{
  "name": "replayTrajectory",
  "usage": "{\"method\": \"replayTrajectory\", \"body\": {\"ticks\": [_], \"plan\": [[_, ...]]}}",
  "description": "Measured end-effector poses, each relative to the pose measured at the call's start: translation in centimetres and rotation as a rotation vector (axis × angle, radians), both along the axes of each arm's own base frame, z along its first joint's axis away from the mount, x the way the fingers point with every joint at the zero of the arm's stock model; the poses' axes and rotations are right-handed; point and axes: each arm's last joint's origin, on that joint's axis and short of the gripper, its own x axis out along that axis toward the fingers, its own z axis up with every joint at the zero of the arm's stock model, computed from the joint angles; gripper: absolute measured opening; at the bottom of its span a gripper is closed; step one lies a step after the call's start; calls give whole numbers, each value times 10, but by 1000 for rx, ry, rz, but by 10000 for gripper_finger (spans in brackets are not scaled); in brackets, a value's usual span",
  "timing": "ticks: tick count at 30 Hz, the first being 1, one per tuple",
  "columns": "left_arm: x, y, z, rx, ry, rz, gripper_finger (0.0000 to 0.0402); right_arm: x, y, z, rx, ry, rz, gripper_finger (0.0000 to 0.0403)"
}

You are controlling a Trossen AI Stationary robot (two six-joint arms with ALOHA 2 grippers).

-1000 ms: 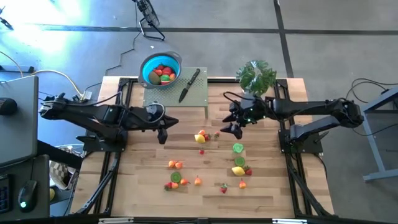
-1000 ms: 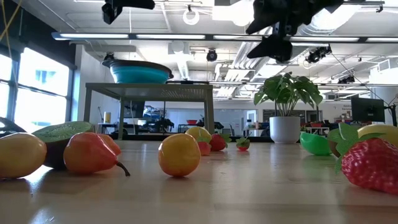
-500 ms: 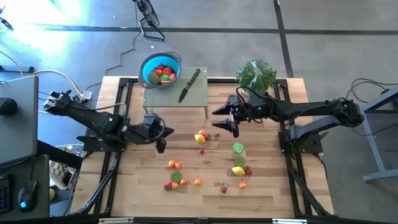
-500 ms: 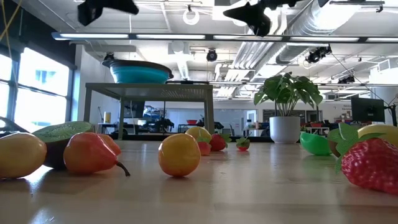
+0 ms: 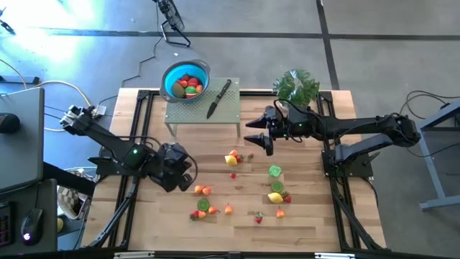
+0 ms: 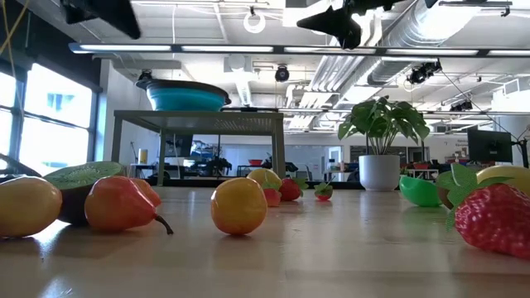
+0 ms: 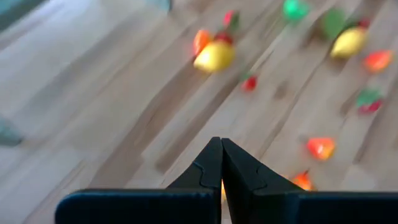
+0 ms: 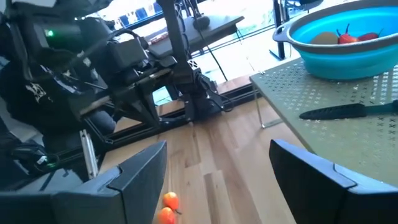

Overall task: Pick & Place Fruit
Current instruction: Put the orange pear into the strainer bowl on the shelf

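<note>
Two dark, slim jointed arms, each ending in a black two-fingered tool (image 5: pixel 260 137).

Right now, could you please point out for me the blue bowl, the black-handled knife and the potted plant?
blue bowl (image 5: pixel 170 76): high view, on its bare inner wall, beside the fruit inside.
black-handled knife (image 5: pixel 223 89): high view, on the handle.
potted plant (image 6: pixel 380 122): low view, on the leaves above the white pot.

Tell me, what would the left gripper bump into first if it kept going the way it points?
Probably the table, near the small orange fruit. The left gripper is shut and angled down at bare wood; depth is unclear.
</note>
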Motion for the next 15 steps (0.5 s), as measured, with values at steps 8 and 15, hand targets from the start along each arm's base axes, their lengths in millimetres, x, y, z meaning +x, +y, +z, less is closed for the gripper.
{"method": "replayTrajectory", "body": {"ticks": [8,15], "plan": [[4,-5,0,5,164,-119,0,0,0,0,25,0,7,276],[4,-6,-1,17,195,-187,0,0,0,0,-22,2,8,276]]}}
